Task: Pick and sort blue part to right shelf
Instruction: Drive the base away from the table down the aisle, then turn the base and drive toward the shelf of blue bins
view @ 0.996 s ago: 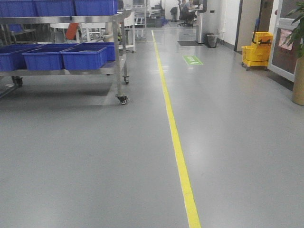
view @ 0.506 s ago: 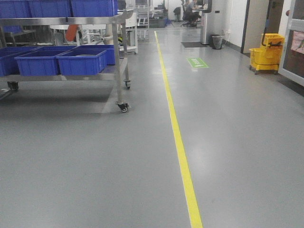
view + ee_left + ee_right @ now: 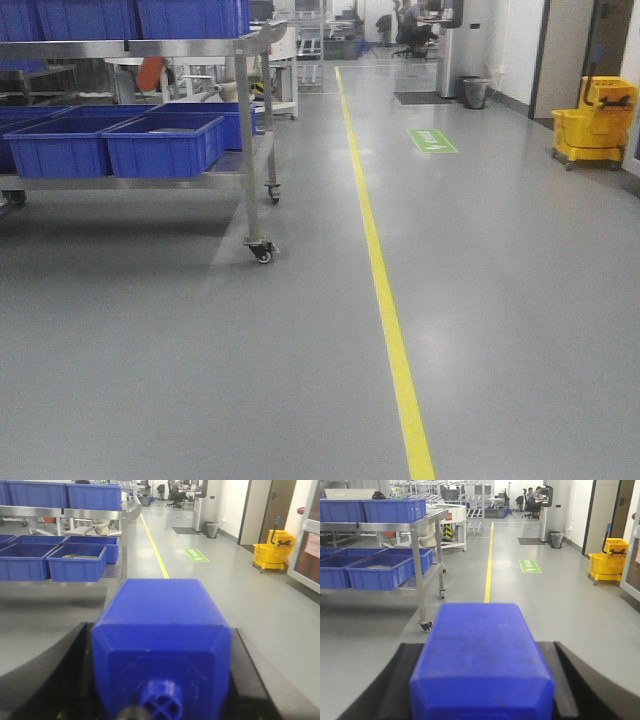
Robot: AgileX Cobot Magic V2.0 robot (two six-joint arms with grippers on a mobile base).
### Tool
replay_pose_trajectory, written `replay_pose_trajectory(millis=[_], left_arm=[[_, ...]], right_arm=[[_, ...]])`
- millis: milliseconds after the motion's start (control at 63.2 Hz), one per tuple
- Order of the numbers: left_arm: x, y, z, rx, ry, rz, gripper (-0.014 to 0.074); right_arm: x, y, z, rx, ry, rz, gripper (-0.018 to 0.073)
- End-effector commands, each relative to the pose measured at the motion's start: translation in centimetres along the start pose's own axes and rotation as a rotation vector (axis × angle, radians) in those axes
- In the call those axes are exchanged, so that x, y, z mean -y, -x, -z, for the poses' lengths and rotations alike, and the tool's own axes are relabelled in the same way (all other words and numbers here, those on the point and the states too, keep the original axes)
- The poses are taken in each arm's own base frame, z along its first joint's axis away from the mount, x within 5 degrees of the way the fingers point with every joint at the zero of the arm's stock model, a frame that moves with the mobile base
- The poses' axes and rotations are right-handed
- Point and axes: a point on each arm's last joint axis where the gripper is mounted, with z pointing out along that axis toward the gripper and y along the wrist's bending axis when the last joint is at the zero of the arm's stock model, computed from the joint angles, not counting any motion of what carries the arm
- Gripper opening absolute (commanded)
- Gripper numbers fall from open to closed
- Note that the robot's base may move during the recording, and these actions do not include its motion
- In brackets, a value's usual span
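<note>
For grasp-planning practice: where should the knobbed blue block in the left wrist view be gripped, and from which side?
Grip the blue block by its flat, parallel side walls, from the knob end, as the left hand does; the knob is small, round.

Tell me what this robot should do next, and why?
Probably roll forward, bearing left toward the steel rack with blue bins. The left gripper is shut on a knobbed blue block and the right gripper on a smooth blue block, so nothing needs picking. Open floor separates the robot from the rack, seemingly beyond arm's reach.
</note>
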Motion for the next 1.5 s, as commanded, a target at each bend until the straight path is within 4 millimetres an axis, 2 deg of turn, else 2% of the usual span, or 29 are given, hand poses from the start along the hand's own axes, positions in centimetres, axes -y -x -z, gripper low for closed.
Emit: replay_pose_trajectory(millis=[0,1487], left_arm=[[-0.05,1.77,0.13,0.114,0.009,0.005,0.0366],[-0.05,1.77,0.13,0.114,0.009,0.005,0.0366]], right_arm=[[-0.07,1.76,0.11,0.114,0.0,0.027,0.0412],[-0.07,1.77,0.13,0.116,0.0,0.027,0.0412]])
